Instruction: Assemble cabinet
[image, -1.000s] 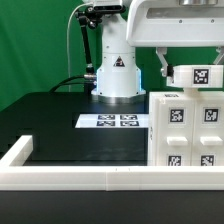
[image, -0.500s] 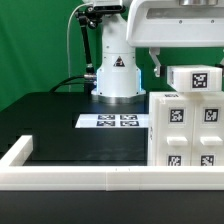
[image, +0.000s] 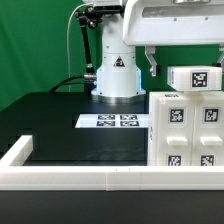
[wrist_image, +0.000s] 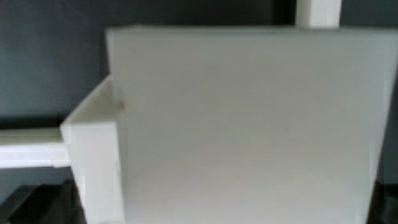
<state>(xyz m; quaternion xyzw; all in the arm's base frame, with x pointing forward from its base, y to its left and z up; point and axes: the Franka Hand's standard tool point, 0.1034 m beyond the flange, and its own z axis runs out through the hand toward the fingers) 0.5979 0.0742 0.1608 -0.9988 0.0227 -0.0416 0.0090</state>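
Above one cabinet (image: 185, 135): gripper (image: 188, 58) spread, holding nothing, its two visible fingers on either side of one tagged block (image: 195, 78), not touching.

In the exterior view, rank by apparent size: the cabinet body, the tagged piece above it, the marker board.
1. cabinet body, clearly largest, though cropped.
2. tagged piece and marker board: similar apparent area, piece also cropped, so unranked.

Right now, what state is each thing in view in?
White boxy tagged cabinet: standing on the black table.
Small white tagged block: on top of the cabinet, upright.
Claw: on either side of the block; open.
Flat white marker board: lying flat.
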